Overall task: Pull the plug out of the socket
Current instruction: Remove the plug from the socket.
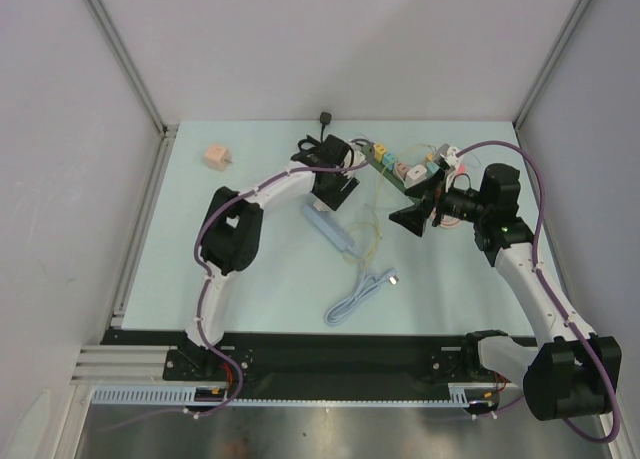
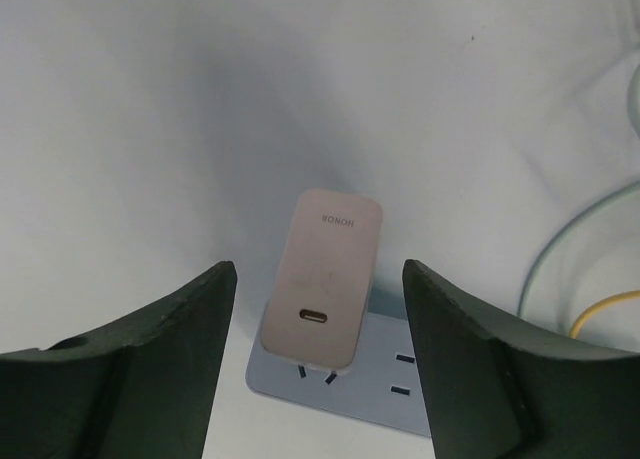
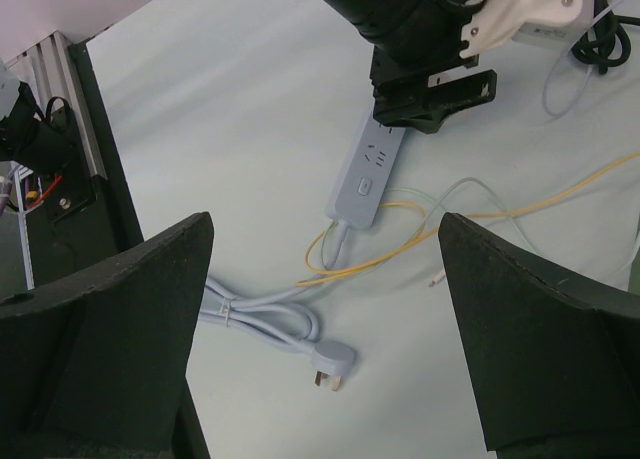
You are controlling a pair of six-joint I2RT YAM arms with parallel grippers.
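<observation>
The top camera looks steeply down from above and behind the arm bases onto the whole pale green table [image 1: 280, 279]. The left wrist camera sits close over the pale blue plastic power strip [image 2: 390, 374], at its socket end. The right wrist camera views the same strip obliquely from farther off.

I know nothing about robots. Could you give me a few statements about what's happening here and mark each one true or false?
1. The charger is plugged into the power strip. True.
2. The left arm has its jaws clamped on the charger. False: they stand either side of it, not touching.
3. The right arm has its jaws shut. False: they are wide open and empty.
4. The strip's own wall plug lies loose on the table. True.
</observation>
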